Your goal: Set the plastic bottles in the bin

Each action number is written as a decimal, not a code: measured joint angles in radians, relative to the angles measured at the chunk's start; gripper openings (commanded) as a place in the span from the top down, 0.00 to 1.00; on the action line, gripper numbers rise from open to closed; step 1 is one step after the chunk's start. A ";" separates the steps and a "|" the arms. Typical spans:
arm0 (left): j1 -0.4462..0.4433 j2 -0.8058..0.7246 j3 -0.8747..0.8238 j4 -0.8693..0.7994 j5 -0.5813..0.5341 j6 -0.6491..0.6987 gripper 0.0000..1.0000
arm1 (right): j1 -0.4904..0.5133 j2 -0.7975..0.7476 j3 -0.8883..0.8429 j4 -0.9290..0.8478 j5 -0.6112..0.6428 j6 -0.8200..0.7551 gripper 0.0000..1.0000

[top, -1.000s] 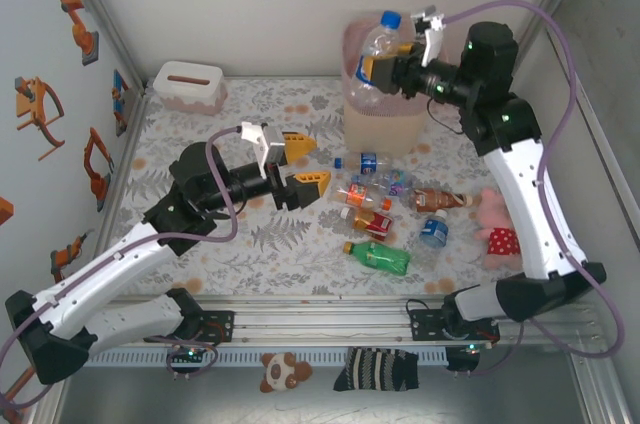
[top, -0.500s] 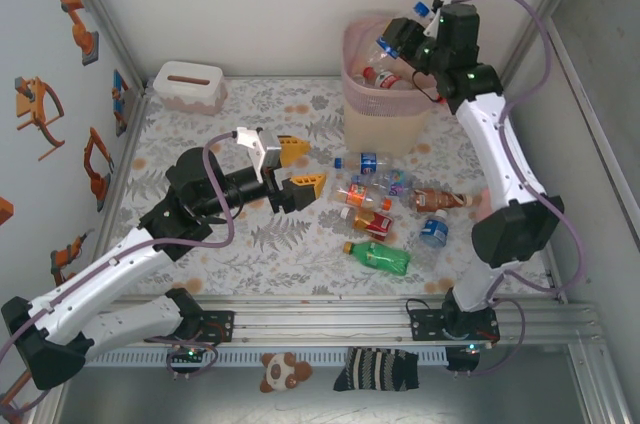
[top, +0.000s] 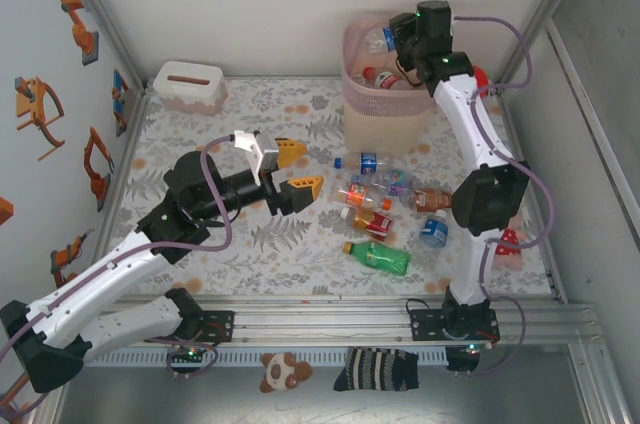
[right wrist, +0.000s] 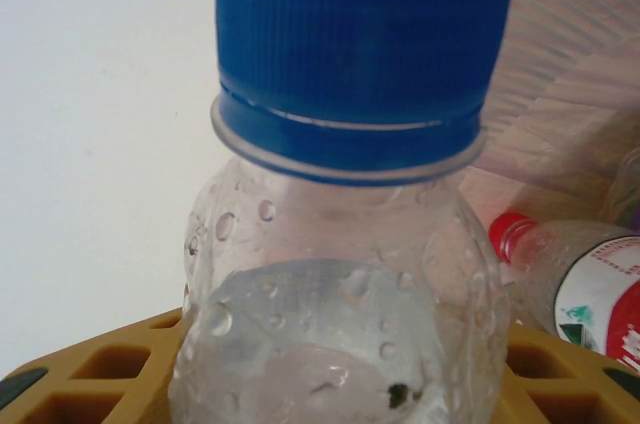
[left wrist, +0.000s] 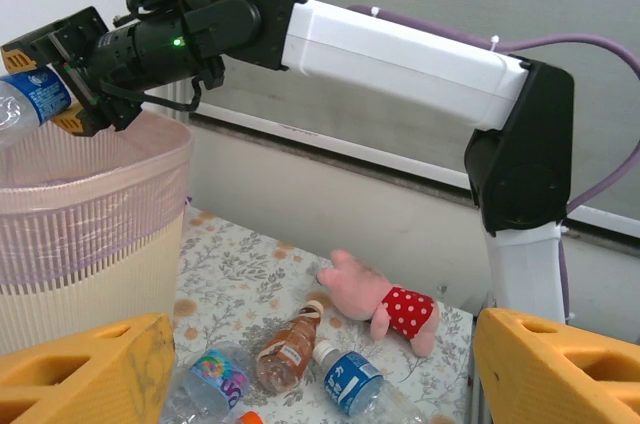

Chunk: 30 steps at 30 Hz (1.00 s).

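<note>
right arm (top: 470,129) reaches tall over the bin (top: 380,114), right hand (top: 394,39) clamped on a clear, droplet-beaded, blue-capped bottle (right wrist: 340,264) above the mouth. left hand (top: 292,170) gapes wide above the desk (top: 190,139). against a second ago, the right arm has come down lower.

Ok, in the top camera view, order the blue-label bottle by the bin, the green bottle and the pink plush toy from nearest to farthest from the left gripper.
1. The blue-label bottle, just to the right of the left gripper.
2. The green bottle, right of the gripper and closer to the arm bases.
3. The pink plush toy, far right, partly hidden behind the right arm.
</note>
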 measured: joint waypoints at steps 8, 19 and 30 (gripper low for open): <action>0.000 0.000 -0.013 -0.004 -0.013 0.003 0.22 | 0.012 0.133 0.123 -0.062 0.064 0.183 0.54; 0.000 -0.008 -0.030 -0.013 -0.038 0.008 0.22 | 0.024 0.197 0.132 -0.132 0.103 0.311 0.41; 0.000 -0.038 -0.039 -0.016 -0.043 0.011 0.22 | 0.030 0.167 0.132 -0.181 0.181 0.357 0.23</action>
